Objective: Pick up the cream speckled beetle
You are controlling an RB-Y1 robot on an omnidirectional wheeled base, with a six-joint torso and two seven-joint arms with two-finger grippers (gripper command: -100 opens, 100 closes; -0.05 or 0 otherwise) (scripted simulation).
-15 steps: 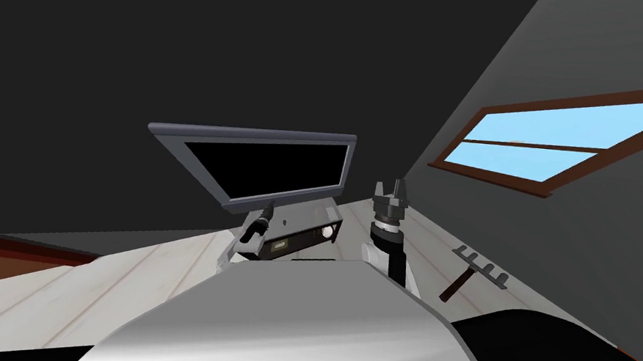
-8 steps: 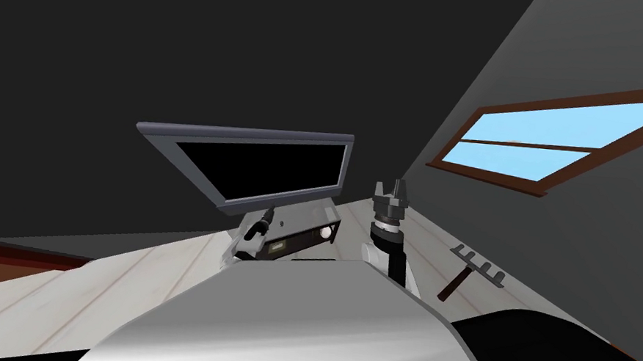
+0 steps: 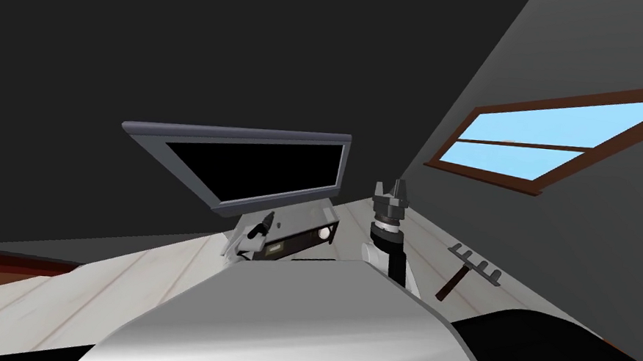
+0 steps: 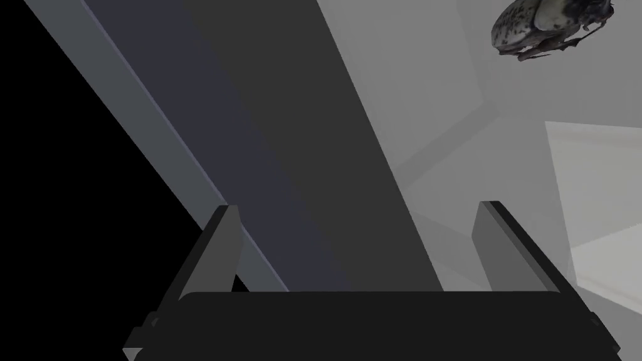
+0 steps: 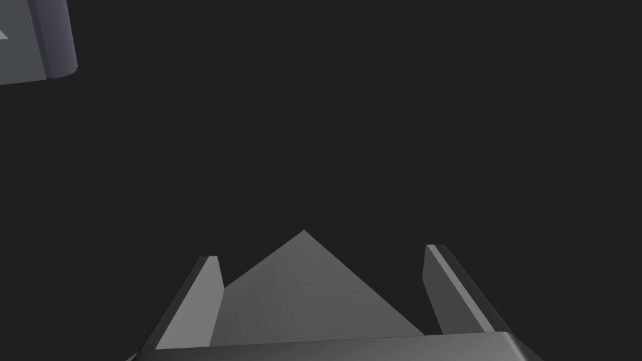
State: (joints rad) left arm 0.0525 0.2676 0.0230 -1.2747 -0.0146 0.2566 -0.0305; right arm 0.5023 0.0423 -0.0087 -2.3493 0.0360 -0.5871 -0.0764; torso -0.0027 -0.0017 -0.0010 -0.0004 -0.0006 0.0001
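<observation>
Speckled beetle (image 4: pixel 540 28) beyond left end effector (image 4: pixel 357 208)

walls (image 3: pixel 105 36) dark grey | window (image 3: pixel 560 142) brown-framed, blue sky | pale plank surface (image 3: pixel 81 284), maybe tabletop | grey-framed screen (image 3: pixel 255 164)

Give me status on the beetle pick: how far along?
Done: left end effector is open beside the monitor. In hand: nothing; the speckled beetle sits ahead of it, off-centre, ungrasped. To do: align, close, lift. Right end effector is open, empty.

One beetle (image 4: pixel 545 28), one television (image 3: pixel 255 168), one rake (image 3: pixel 467 271)
</observation>
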